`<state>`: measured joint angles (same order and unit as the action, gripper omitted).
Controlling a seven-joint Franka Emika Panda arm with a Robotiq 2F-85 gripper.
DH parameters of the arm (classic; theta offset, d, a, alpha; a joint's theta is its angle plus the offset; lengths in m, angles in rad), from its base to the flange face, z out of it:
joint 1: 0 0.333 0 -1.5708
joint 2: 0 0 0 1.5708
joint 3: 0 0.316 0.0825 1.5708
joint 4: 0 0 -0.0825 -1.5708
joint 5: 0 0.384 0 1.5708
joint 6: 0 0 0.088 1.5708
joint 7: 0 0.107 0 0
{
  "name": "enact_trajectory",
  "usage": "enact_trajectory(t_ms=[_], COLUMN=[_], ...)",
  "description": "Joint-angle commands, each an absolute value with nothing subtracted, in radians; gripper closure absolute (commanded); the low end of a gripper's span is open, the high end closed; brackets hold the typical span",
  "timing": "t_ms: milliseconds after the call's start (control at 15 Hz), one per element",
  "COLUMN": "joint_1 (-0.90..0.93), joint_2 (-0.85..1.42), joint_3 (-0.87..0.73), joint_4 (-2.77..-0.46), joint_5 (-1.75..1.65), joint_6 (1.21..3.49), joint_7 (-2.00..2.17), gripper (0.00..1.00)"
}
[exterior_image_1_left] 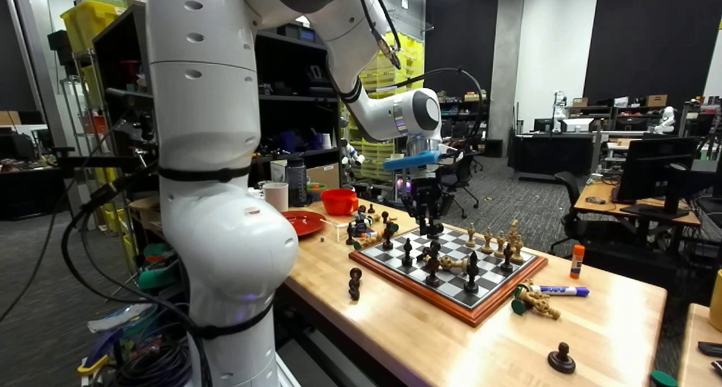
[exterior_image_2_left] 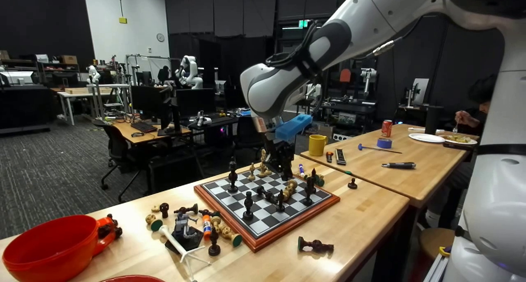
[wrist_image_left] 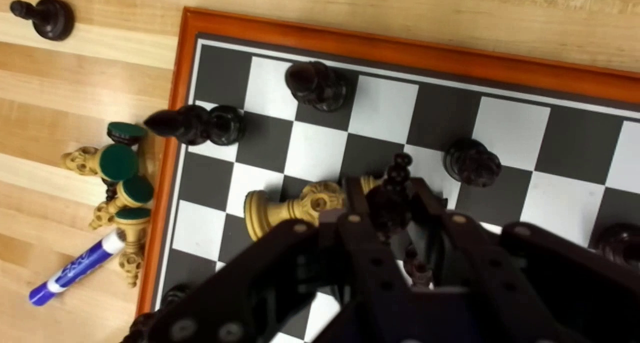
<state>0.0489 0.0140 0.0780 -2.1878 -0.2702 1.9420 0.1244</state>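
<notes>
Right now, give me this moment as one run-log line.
gripper: above chessboard | between jaws in wrist view: dark chess piece, hold unclear | toppled on board: light chess piece

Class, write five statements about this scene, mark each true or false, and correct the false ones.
1. The gripper is above the chessboard. True.
2. A mug stands on the chessboard. False: the yellow mug stands on the neighbouring table.
3. A light chess piece lies on the chessboard. True.
4. All dark pieces stand upright. False: a dark chess piece lies off the chessboard.
5. The marker lies on the chessboard. False: the blue-and-white marker lies beside it.
</notes>
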Motion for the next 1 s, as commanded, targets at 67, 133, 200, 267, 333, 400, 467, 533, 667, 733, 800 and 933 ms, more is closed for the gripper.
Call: enact_trajectory(t_ms=[67, 133, 200, 267, 333, 400, 467, 533, 667, 733, 800, 933], joint_1=[0.065, 0.064, 0.062, 0.060, 0.058, 0.057, 0.055, 0.053, 0.047, 0.045, 0.040, 0.027], joint_2=[0.107, 0.119, 0.130, 0.140, 0.145, 0.146, 0.146, 0.138, 0.111, 0.091, 0.061, 0.003], joint_3=[0.075, 0.072, 0.068, 0.064, 0.060, 0.055, 0.051, 0.046, 0.036, 0.029, 0.024, 0.013], joint_4=[-2.105, -2.093, -2.082, -2.070, -2.063, -2.058, -2.054, -2.054, -2.060, -2.066, -2.082, -2.109], joint_5=[-0.281, -0.277, -0.274, -0.269, -0.267, -0.268, -0.271, -0.272, -0.266, -0.259, -0.253, -0.232], joint_6=[1.938, 1.936, 1.933, 1.929, 1.928, 1.928, 1.927, 1.927, 1.918, 1.906, 1.895, 1.864], joint_7=[0.137, 0.133, 0.127, 0.122, 0.120, 0.120, 0.120, 0.119, 0.117, 0.122, 0.124, 0.113], gripper=[0.86, 0.50, 0.49, 0.46, 0.39, 0.34, 0.26, 0.20, 0.06, 0.02, 0.00, 0.00])
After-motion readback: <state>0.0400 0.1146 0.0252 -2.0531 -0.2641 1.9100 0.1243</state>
